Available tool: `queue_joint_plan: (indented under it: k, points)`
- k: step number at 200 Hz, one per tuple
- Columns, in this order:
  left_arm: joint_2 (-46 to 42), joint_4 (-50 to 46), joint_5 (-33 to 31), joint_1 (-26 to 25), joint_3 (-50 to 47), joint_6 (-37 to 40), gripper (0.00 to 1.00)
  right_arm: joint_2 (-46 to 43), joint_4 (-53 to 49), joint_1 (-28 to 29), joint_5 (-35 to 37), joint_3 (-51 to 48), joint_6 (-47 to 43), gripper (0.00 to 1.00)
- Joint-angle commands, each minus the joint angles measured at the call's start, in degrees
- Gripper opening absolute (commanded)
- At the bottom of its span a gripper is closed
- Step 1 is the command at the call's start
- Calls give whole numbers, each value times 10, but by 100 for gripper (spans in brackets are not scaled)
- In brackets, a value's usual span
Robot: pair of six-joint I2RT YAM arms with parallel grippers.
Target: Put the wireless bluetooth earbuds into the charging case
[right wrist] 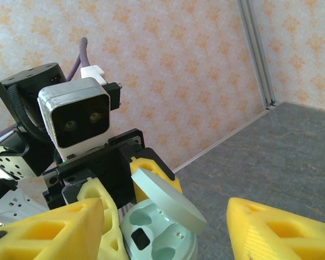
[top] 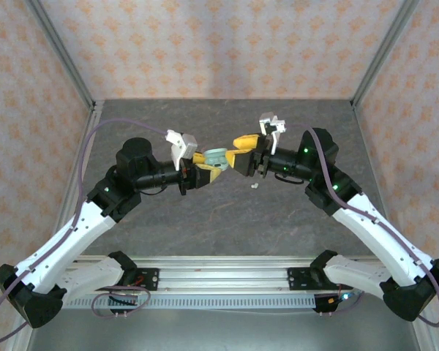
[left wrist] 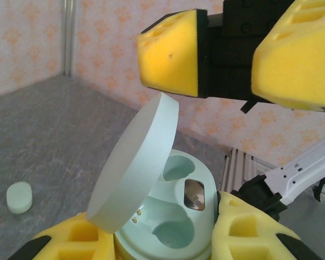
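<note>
Case (left wrist: 180,219) clenched in left fingers (left wrist: 249,230), lid (left wrist: 135,162) tilted open; right fingers (left wrist: 168,54) released; earbud (left wrist: 19,196) flat on table (left wrist: 59,135).

I see both arms reaching inward, elbows out, wrists nearly meeting at centre. Left gripper (top: 208,165) clamped on case (top: 218,155), jaws either side of its base. Right gripper (top: 241,152) facing it, jaws apart, gripping nothing.
</note>
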Motion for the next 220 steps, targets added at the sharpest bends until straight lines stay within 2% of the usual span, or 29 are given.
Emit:
queue_joint_plan:
  k: [1,20,51,69,110,135,158,174,206,220]
  points:
    - [-4,-29,-9,11,6,-7,16,10,-6,4,13,24,14,62]
    - [-4,-47,-9,17,5,-5,16,23,-43,3,37,41,35,62]
    - [-28,-75,-15,37,-25,6,16,67,-179,-2,166,97,69,63]
    - [-50,-93,-19,51,-37,8,16,116,-214,-14,205,115,92,63]
    - [-95,-157,-53,55,-47,49,16,236,-209,-22,232,146,156,56]
    - [-117,-166,-58,55,-60,51,16,338,-228,-17,190,200,177,47]
    - [-134,-174,-69,56,-65,54,17,444,-259,0,163,268,145,40]
    - [-140,-185,-75,57,-62,57,17,524,-321,10,170,341,120,36]
    - [-149,-183,-90,58,-64,49,17,655,-407,37,178,480,115,36]
    - [-141,-161,-76,58,-56,51,17,699,-436,55,195,536,78,37]
